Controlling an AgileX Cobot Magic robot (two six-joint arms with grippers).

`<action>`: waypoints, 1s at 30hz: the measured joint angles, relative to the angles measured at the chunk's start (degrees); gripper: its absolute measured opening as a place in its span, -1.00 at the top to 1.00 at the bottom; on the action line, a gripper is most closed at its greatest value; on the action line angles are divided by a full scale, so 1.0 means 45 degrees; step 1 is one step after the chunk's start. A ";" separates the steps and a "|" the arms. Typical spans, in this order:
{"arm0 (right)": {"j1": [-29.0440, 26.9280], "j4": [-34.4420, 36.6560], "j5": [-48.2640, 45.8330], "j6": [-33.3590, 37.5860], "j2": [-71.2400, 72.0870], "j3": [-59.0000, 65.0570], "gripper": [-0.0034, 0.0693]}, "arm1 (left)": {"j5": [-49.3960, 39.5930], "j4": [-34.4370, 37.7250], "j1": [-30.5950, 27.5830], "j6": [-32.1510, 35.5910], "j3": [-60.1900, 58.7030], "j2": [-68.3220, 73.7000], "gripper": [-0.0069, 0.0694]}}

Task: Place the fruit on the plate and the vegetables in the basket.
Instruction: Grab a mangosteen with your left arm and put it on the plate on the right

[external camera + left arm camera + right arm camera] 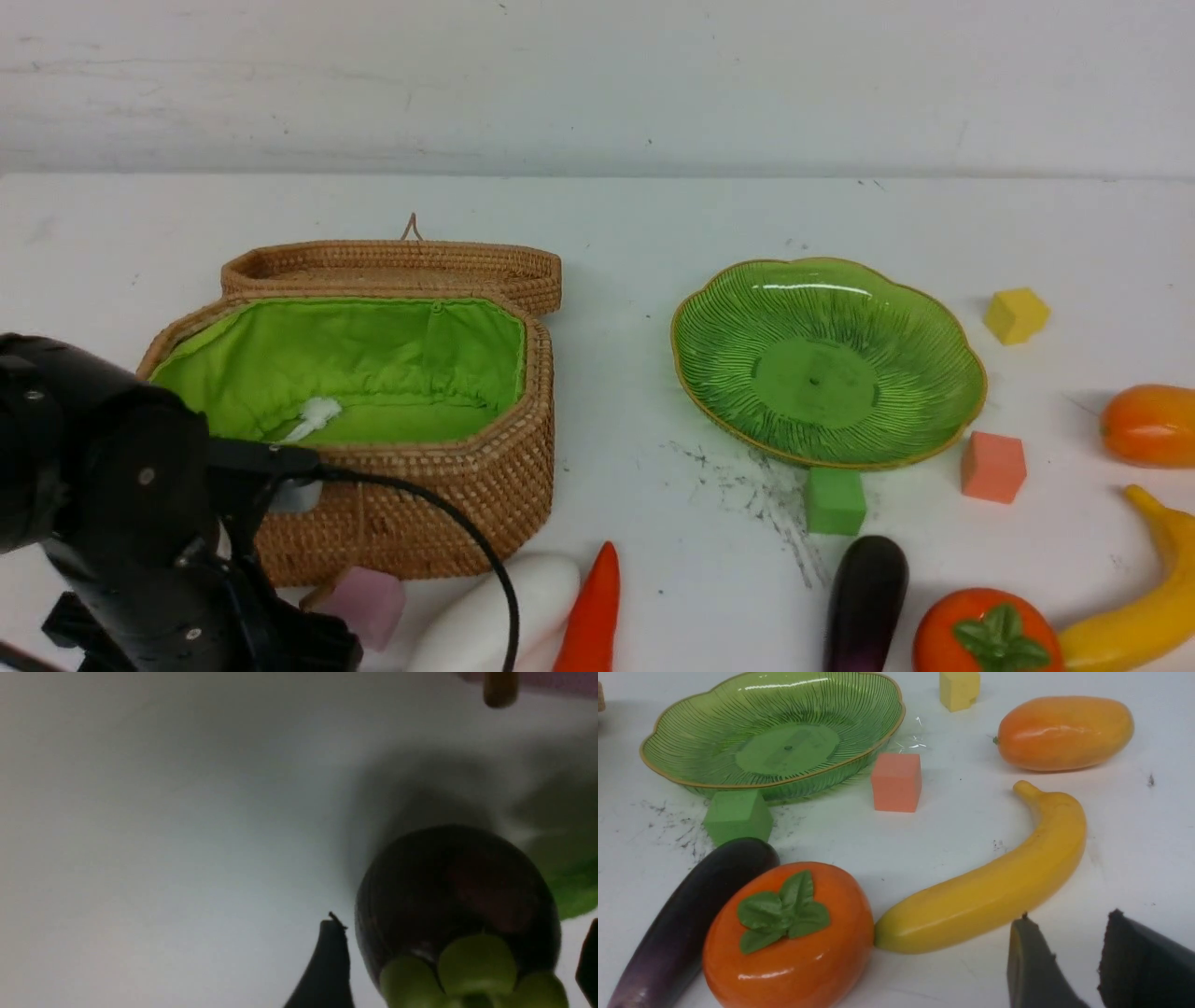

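Front view: left arm (112, 467) at near-left corner, partly blocking the open basket (420, 485), white tuft (313, 415) inside. Pink cube (369, 602), radish (495, 616) and red pepper (593, 616) along near edge. Plate (709, 373) right of centre, green cube (834, 501) touching its near rim. Eggplant (864, 588), tomato (985, 630), banana (1134, 616) and mango (1148, 425) toward near-right corner. Left wrist view: left gripper (462, 921) spread wide, fingers (327, 970) flanking mangosteen (453, 882), small gaps either side. Right wrist view: right gripper (1069, 919) narrow, empty, just beside banana.

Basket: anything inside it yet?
The basket shows only its green lining and a small white scrap near the front left. Its near wall and the left arm cover part of the floor, so that patch can't be checked.
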State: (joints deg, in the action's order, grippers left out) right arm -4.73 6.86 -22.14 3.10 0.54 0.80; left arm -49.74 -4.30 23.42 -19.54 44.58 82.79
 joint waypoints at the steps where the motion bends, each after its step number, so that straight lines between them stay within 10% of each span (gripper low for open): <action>1: 0.0000 0.0000 0.0000 0.0000 0.0000 0.0000 0.24 | 0.0117 -0.0079 0.0000 -0.0131 0.0000 0.0251 -0.87; 30: 0.0000 0.0000 0.0000 0.0000 0.0000 0.0000 0.24 | -0.3345 0.0386 0.0000 -0.0028 0.1436 -0.0730 -0.57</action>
State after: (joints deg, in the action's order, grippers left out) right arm -4.73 6.86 -22.14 3.10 0.54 0.80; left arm -64.79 -2.56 23.42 -19.67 51.05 79.50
